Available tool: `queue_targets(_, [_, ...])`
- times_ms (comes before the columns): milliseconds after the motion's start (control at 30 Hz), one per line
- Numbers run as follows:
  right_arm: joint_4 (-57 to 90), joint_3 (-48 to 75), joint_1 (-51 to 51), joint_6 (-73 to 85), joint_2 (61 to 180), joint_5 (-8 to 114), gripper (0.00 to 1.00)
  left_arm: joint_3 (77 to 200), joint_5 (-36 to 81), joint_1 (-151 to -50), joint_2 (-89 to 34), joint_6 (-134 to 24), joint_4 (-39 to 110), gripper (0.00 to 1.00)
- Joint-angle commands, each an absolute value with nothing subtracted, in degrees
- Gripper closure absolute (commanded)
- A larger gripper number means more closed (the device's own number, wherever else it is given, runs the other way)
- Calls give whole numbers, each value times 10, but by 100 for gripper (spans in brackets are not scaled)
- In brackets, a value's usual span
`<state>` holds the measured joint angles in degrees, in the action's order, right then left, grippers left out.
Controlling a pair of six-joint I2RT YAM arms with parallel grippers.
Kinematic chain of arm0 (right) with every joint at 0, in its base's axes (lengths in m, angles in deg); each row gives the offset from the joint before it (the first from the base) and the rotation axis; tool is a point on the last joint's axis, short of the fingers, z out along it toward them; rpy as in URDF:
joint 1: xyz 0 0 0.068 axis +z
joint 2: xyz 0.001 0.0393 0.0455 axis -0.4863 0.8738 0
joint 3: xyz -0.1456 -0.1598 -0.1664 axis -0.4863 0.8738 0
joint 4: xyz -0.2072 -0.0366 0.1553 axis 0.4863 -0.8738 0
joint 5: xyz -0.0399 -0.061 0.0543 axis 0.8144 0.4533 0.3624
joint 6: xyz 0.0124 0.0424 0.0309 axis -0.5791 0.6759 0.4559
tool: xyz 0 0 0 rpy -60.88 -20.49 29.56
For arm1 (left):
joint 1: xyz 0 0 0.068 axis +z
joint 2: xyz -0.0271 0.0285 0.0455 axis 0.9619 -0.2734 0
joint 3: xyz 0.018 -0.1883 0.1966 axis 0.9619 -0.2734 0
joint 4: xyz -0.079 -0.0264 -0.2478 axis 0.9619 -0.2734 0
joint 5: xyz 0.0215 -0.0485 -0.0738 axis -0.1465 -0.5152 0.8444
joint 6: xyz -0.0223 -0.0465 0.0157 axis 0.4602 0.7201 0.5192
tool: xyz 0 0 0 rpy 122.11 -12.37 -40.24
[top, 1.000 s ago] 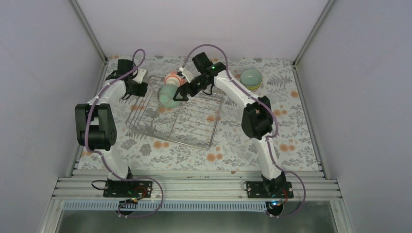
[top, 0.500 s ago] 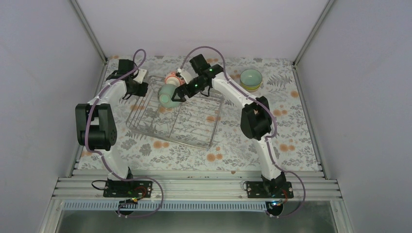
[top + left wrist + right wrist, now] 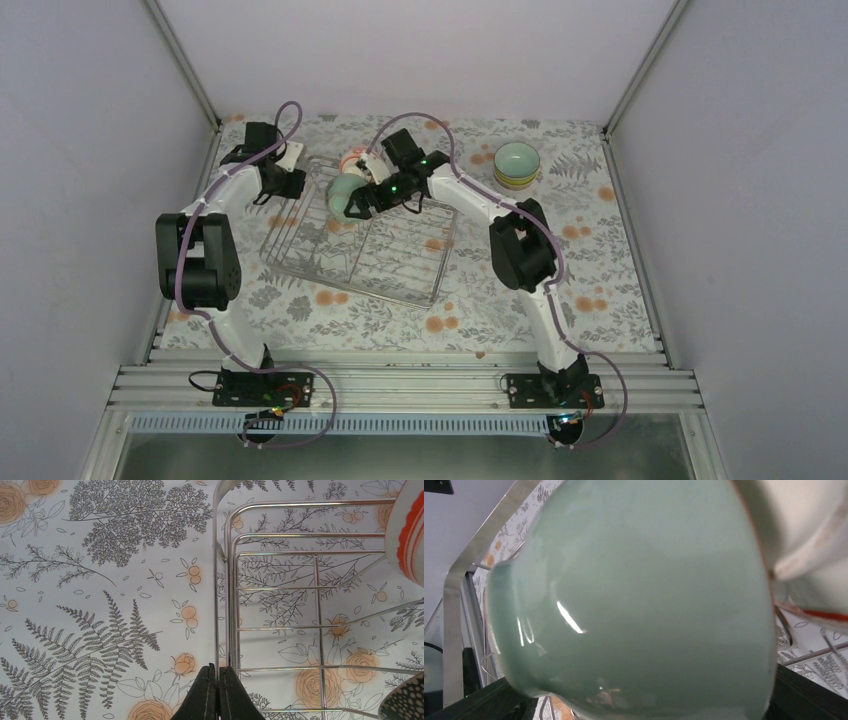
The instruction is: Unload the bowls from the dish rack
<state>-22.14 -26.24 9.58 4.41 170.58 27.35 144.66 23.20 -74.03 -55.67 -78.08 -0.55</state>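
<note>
Right gripper [image 3: 358, 198] had advanced, jaws apart astride the pale mint-green round bowl [image 3: 634, 600]; best to close squarely, then lift clear

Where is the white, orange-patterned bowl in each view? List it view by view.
Top external: patterned bowl at the dish rack's far edge, upper centre.
Left wrist: upper right edge, cropped.
Right wrist: upper right, behind the mint bowl.
Shared landmark: the dish rack's wires.
</note>
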Motion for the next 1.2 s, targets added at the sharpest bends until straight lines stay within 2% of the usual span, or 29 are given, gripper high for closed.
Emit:
queue_targets(0, [-131, -212, 103, 109, 1652, 310, 0, 1451, 241, -748, -569, -772, -4, 98])
queue_targets(233, [-102, -202, 113, 126, 1642, 330, 0, 1451, 241, -749, -570, -773, -3, 98])
queue_targets(333, [-95, -193, 113, 123, 1634, 335, 4, 1452, 243, -749, -573, -774, -3, 98])
queue_targets(400, [-94, -193, 113, 120, 1634, 340, 8, 1451, 246, -749, -573, -775, -2, 98])
queue_targets(567, [-100, -194, 116, 115, 1633, 344, 30, 1450, 247, -748, -572, -777, -4, 98])
queue_targets(700, [-101, -189, 119, 109, 1615, 347, 42, 1449, 246, -748, -571, -779, -3, 98])
queue_targets(933, [-118, -163, 119, 89, 1567, 331, 51, 1451, 243, -748, -573, -783, -4, 98])
queue_targets(1167, [-134, -133, 119, 63, 1510, 257, 52, 1457, 243, -747, -581, -789, -8, 98])
